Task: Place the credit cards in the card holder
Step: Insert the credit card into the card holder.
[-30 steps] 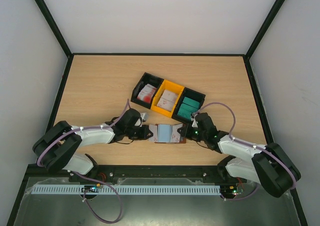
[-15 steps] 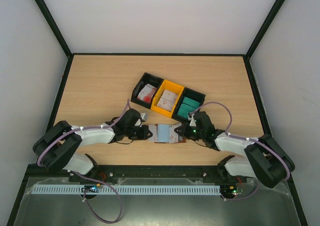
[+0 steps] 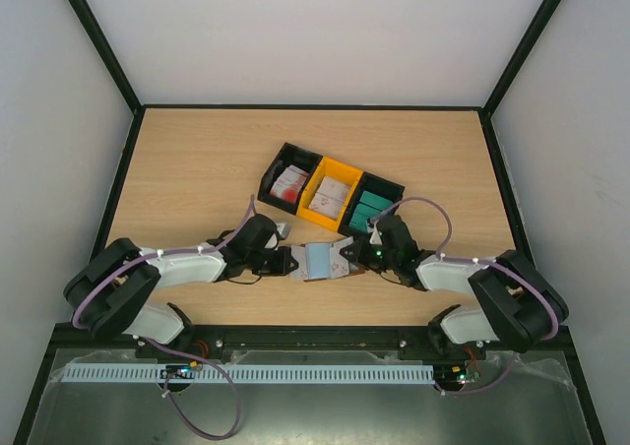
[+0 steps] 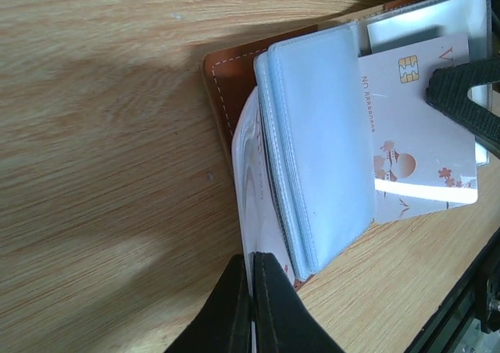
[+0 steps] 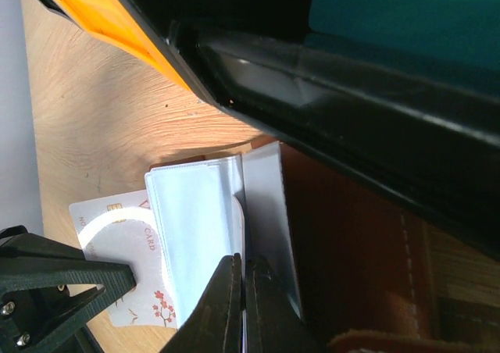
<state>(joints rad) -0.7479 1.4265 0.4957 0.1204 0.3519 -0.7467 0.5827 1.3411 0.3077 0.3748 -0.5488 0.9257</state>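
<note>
The card holder point(image 3: 323, 261) lies open on the table in front of the bins, pale blue pockets up, brown leather underneath point(image 4: 228, 68). My left gripper point(image 3: 292, 261) is shut on a thin pale leaf at its left edge point(image 4: 252, 265). My right gripper point(image 3: 352, 257) is shut on a thin pale leaf at its right side point(image 5: 244, 273). A white credit card with red blossom marks point(image 4: 418, 138) sticks out past the pockets in the left wrist view. A card like it point(image 5: 117, 240) shows in the right wrist view. More credit cards sit in the bins, teal ones point(image 3: 371, 212) and white ones point(image 3: 291, 183).
Three joined bins stand behind the card holder: black point(image 3: 272, 174), yellow point(image 3: 317, 212) and black point(image 3: 392, 187). The yellow point(image 5: 94, 13) and black point(image 5: 328, 80) bins loom close above my right gripper. Black-framed walls edge the table.
My right gripper has moved left, in toward the card holder. The card holder has shifted slightly left and its right side has tilted. My left arm has barely moved.
</note>
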